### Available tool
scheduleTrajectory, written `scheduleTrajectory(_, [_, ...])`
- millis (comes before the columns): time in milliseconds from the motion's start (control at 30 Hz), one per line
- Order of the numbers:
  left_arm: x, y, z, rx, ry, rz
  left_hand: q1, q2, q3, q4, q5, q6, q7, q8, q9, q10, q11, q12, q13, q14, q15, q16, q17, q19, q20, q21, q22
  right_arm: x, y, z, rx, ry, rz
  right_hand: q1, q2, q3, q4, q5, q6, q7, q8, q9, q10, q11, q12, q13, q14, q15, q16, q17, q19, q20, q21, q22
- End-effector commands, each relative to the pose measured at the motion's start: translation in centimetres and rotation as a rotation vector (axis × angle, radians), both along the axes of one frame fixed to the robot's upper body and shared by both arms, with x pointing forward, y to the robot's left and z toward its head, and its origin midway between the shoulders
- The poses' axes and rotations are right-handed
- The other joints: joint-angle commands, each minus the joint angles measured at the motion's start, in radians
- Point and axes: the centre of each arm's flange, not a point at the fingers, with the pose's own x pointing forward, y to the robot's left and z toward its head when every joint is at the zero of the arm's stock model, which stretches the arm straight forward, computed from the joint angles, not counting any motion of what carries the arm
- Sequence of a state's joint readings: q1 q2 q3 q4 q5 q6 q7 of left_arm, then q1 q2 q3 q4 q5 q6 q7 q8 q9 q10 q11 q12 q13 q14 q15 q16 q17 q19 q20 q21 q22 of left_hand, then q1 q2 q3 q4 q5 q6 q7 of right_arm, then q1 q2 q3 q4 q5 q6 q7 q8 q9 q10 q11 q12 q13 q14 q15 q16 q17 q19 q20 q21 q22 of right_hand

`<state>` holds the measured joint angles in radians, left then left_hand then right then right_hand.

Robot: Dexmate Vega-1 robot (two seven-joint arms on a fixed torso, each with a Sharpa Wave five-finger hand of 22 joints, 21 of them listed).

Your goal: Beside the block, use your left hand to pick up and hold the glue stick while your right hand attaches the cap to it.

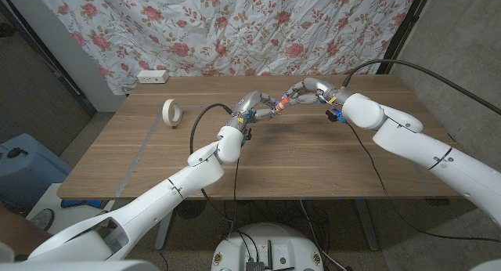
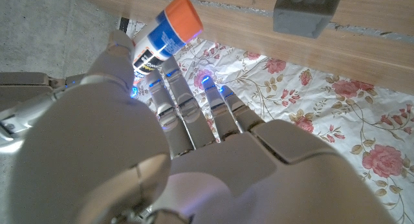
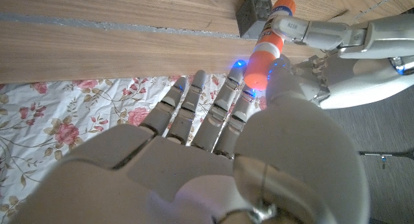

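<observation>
We are at the capping step. Just above the centre of the head view, over the far half of the worktop, our left hand grips the glue stick by its white body, and our right hand pinches the orange cap on the stick's end. We cannot tell whether the cap is fully seated. The grey block lies on the worktop below and beyond the stick. Next we likely need a straight push along the stick's axis. The blue label carries print too blurred to read.
</observation>
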<state>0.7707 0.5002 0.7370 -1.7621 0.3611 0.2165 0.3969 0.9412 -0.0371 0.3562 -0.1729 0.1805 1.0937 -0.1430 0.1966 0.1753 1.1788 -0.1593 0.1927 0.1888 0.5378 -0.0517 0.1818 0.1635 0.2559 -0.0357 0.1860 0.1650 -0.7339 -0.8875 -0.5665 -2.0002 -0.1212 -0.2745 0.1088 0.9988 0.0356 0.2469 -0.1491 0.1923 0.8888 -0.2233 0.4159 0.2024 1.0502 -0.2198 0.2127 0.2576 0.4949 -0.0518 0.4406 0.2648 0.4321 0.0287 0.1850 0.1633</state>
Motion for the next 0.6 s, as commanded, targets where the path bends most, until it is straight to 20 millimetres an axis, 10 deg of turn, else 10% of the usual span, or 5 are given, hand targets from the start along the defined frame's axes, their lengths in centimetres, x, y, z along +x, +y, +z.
scheduleTrajectory(33, [0.09,0.21,0.02,-0.006,-0.008,0.007,-0.039,0.095,0.008,0.004,0.006,0.1,0.035,0.007,0.018,0.068,-0.062,0.005,0.006,0.011,-0.114,-0.001,0.003,-0.002,-0.002,0.003,0.003,0.45,0.13,-0.12,0.003,0.018,0.005,0.0,0.01,-0.005,-0.002,0.0,0.008,0.0,0.003,0.002,-0.003,-0.001,-0.003,0.004,-0.005,-0.114,0.009,0.0,0.0,0.004,0.002,0.002])
scheduleTrajectory(600, [0.47,0.07,0.27,-0.007,-0.014,-0.001,-0.037,0.096,0.01,0.003,0.006,0.101,0.038,0.007,0.018,0.072,-0.062,0.006,0.005,0.016,-0.116,0.0,0.003,-0.001,-0.004,0.003,0.003,0.97,0.07,-0.06,0.014,0.023,0.002,-0.001,0.011,-0.008,-0.001,0.0,0.006,0.0,0.0,0.003,-0.005,-0.001,-0.003,0.004,-0.007,-0.113,0.009,-0.001,0.001,0.004,0.002,0.003])
